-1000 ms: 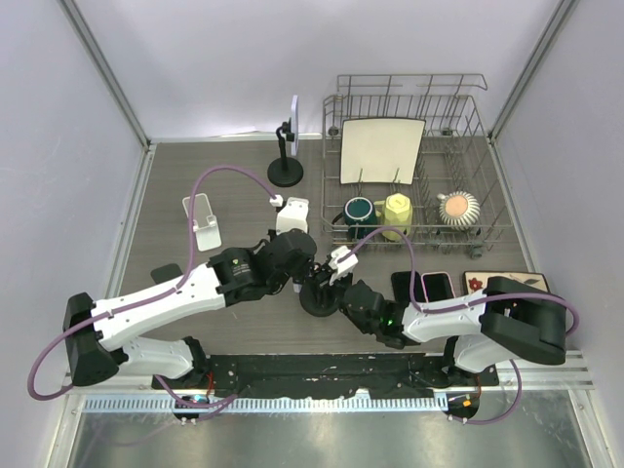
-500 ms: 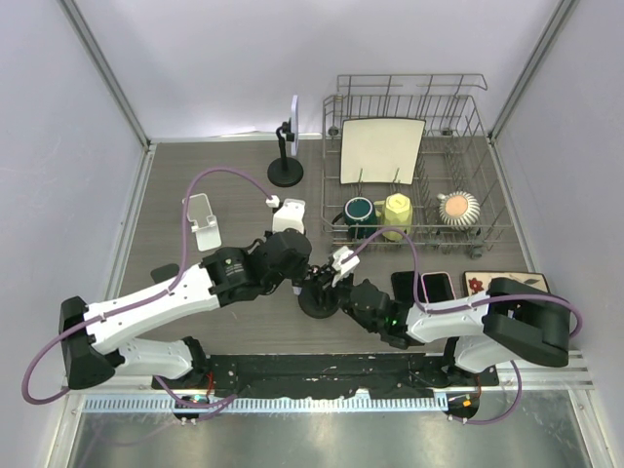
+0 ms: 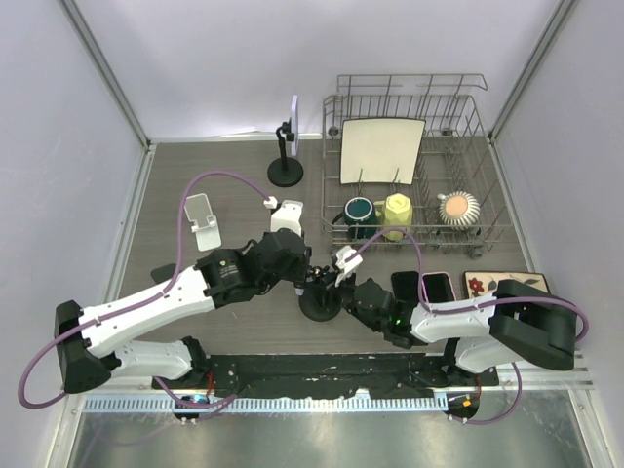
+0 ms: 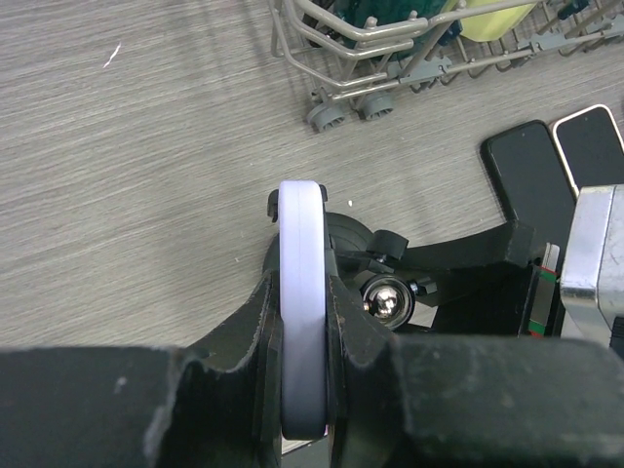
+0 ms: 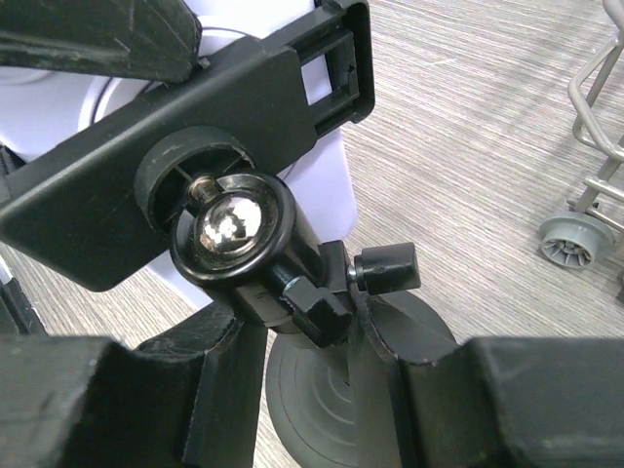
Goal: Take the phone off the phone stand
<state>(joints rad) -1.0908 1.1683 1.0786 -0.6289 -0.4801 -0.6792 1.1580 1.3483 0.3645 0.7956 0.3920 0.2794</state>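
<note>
Inside left claw point(image 4: 300, 331) — phone point(image 4: 300, 244) pinched edge-on | right claw point(image 5: 297, 341) clamped on phone stand point(image 5: 226, 226) stem

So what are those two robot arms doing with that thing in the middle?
They're taking a phone off its holder. The left gripper pinches the white phone by its flat sides, edge up. The right gripper clamps the black phone stand at its stem, just under the shiny ball joint, holding it steady. The phone doesn't look free of the stand's clamp yet.

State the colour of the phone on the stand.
The phone is pale lilac, clearest in the left wrist view.
</note>
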